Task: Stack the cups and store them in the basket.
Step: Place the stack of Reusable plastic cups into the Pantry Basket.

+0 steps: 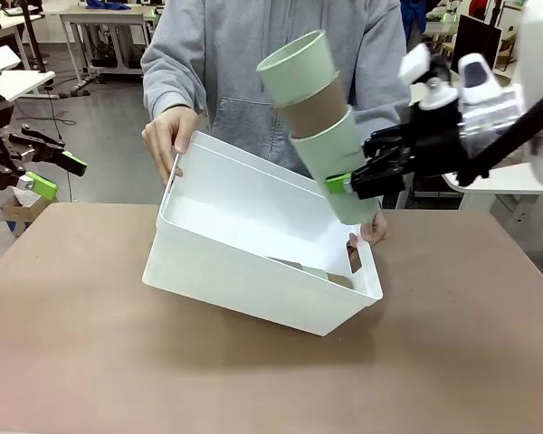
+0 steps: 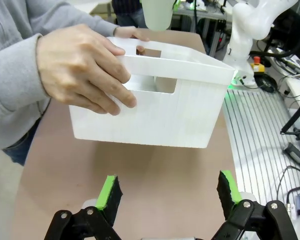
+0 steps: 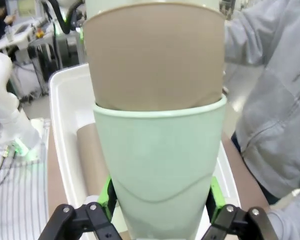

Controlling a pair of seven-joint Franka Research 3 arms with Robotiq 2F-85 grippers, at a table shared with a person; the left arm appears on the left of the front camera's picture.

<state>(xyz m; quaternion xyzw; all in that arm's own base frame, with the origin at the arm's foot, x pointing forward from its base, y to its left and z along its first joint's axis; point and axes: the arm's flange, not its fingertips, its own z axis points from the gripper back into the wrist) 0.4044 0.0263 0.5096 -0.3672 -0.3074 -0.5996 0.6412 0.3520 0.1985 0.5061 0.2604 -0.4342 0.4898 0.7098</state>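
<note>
A stack of three cups (image 1: 315, 108), mint, tan and mint, hangs tilted above the basket (image 1: 244, 271), and my right gripper (image 1: 351, 192) is shut on its lowest mint cup (image 3: 160, 165). The tan cup (image 3: 155, 60) sits nested above it. The white basket is tipped up with its opening towards me, and a person's hands (image 1: 167, 136) hold it at both ends. More cups (image 1: 312, 269) lie inside it, one of them tan (image 3: 87, 155). My left gripper (image 1: 56, 174) is open at the far left, well away from the basket (image 2: 190, 115).
The brown tabletop (image 1: 253, 380) spreads out in front of the basket. In the left wrist view a person's hand (image 2: 85, 70) grips the basket's handle end, and a white robot base (image 2: 245, 30) and cables stand beyond the table's edge.
</note>
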